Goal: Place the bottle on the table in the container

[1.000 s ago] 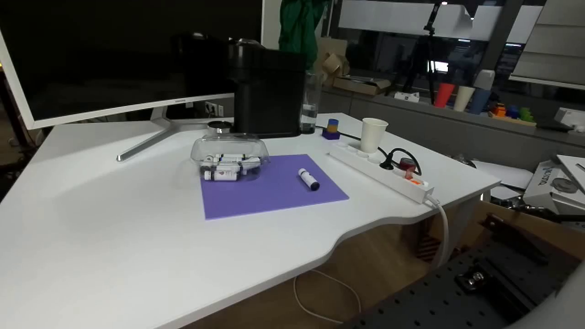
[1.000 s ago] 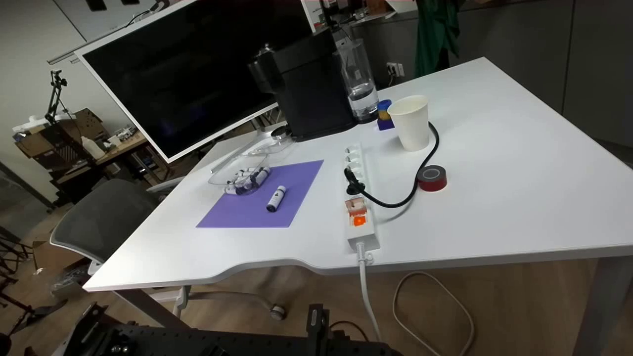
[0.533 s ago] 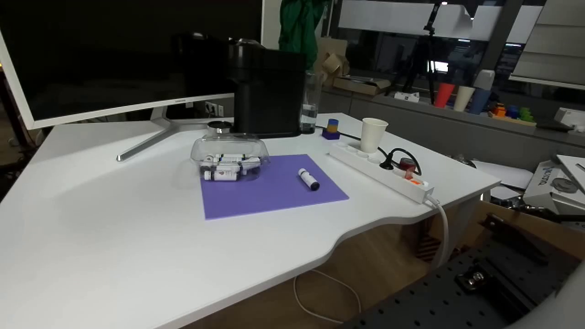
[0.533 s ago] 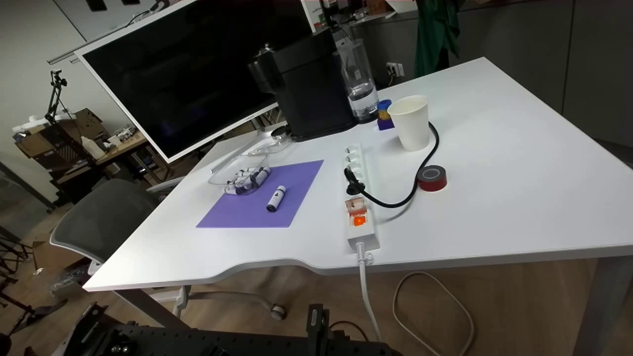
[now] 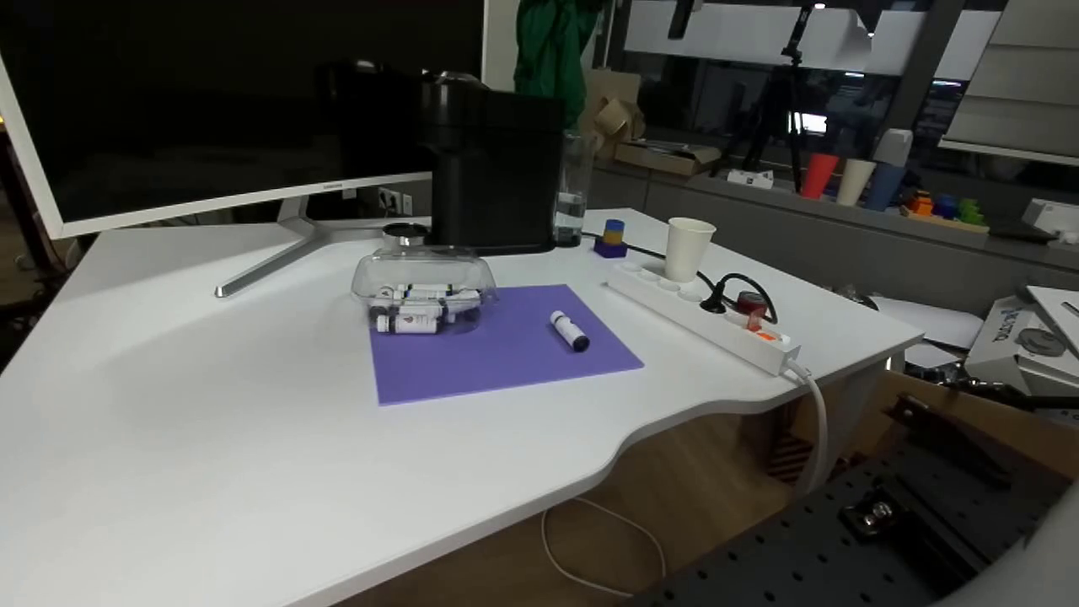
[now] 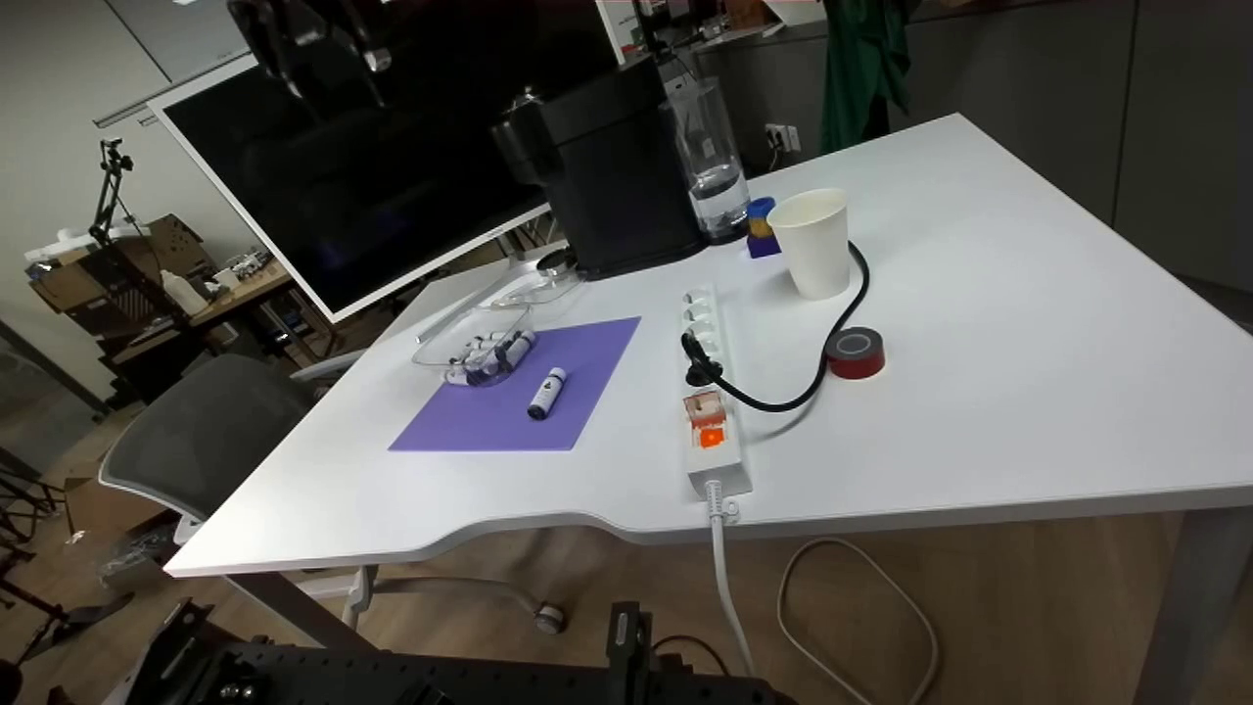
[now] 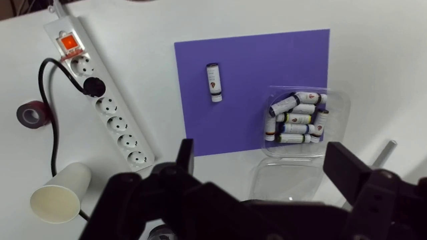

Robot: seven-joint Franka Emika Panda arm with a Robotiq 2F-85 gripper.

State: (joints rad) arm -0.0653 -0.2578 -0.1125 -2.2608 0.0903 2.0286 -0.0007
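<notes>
The bottle, small and white with a dark end, lies on its side on the purple mat in both exterior views (image 5: 570, 331) (image 6: 547, 394) and in the wrist view (image 7: 214, 81). The container (image 7: 342, 115) is clear plastic with its lid folded open, partly on the mat. Several similar bottles lie in it; it also shows in an exterior view (image 5: 421, 268). My gripper (image 7: 260, 153) is wide open and empty, high above the table (image 7: 140, 40). In an exterior view it shows at the top left (image 6: 338, 96), before the monitor.
A white power strip (image 7: 110, 100) with a black cable lies beside the mat (image 7: 247, 66). A white cup (image 6: 814, 245) and a red tape roll (image 6: 856, 352) stand near it. A black coffee machine (image 5: 497, 169) and a large monitor (image 5: 211, 101) stand behind the container.
My gripper has come into view at the top left of an exterior view. A dark tip has also appeared at the top edge of an exterior view. The bottle and container have not moved.
</notes>
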